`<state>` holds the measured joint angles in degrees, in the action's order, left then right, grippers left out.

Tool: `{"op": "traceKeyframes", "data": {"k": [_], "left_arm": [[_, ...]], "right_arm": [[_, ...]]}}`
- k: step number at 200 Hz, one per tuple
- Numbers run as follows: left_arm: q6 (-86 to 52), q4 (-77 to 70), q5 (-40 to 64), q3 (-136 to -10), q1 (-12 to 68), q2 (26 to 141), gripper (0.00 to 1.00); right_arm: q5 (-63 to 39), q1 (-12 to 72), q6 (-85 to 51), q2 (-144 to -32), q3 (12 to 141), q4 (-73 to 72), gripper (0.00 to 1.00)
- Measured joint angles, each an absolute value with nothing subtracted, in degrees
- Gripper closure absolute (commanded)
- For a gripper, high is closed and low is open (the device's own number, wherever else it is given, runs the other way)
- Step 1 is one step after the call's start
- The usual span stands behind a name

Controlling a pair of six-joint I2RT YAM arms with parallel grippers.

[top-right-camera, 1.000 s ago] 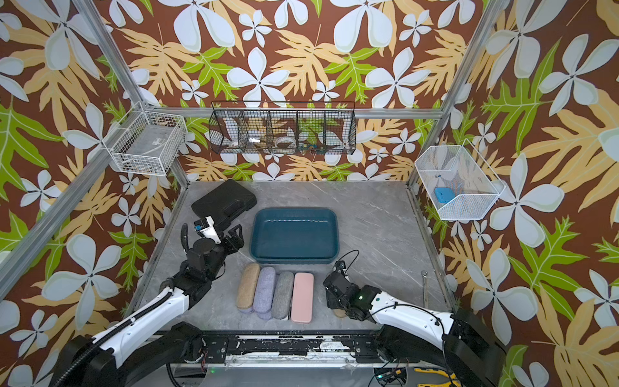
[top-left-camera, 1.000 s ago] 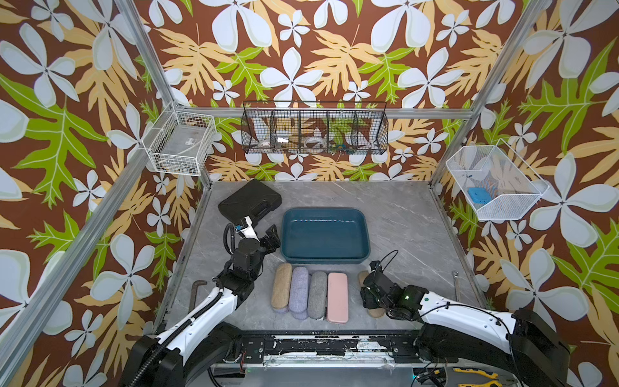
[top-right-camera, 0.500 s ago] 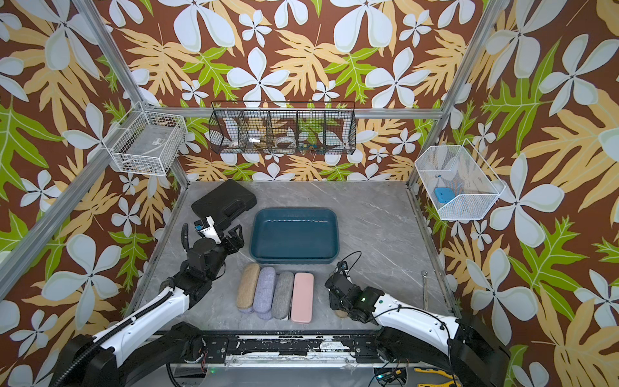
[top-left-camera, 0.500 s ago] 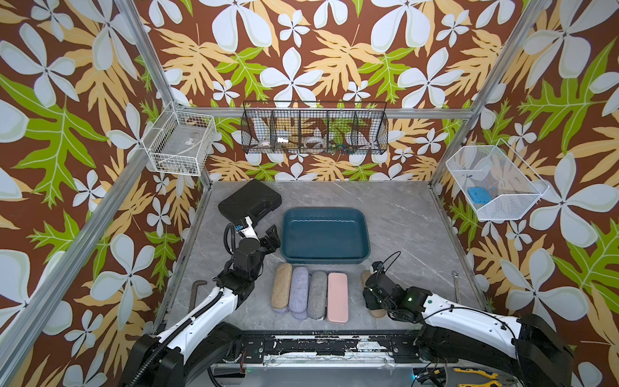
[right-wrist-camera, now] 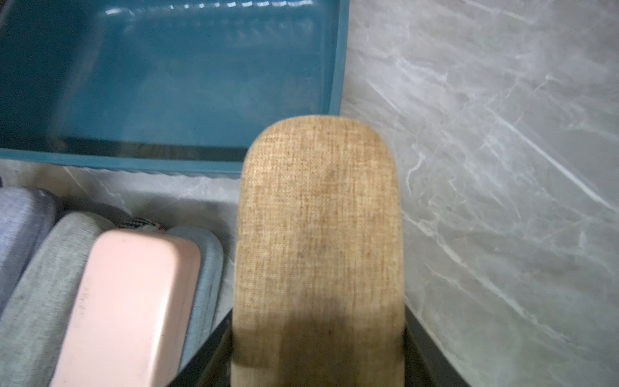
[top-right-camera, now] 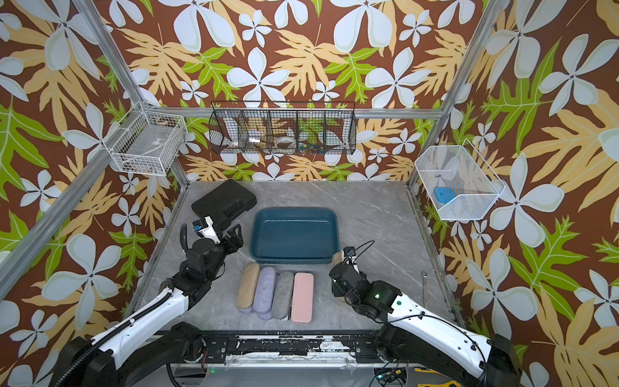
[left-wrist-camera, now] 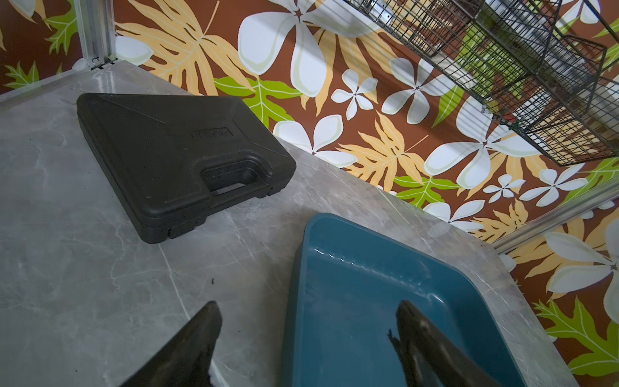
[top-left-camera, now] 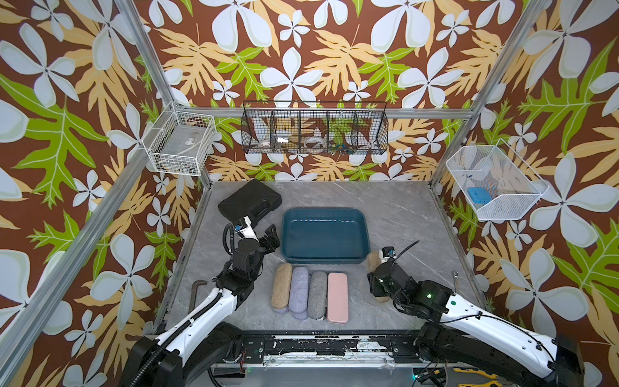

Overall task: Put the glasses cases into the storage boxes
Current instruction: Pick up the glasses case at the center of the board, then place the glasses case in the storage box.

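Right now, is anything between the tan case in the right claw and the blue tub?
Nothing visible is. The right gripper holds the tan case, and the tub sits just ahead; only its low near wall needs clearing.

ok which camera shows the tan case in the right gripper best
The right wrist view: the tan case fills the picture between the jaws, weave and rounded end plain. In both top views the right arm covers most of that case, leaving one end by the teal tub. The left wrist view misses it.
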<state>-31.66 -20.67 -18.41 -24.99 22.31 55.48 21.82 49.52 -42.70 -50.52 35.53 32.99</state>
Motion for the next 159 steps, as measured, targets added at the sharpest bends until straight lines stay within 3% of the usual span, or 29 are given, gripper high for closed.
{"op": "traceKeyframes", "data": {"k": [159], "left_arm": [[-33.95,-20.84,-19.27,-19.62,22.31,50.96,0.16]], "right_arm": [[22.17,39.92,-23.55,-92.97,63.31,12.86,0.38]]}}
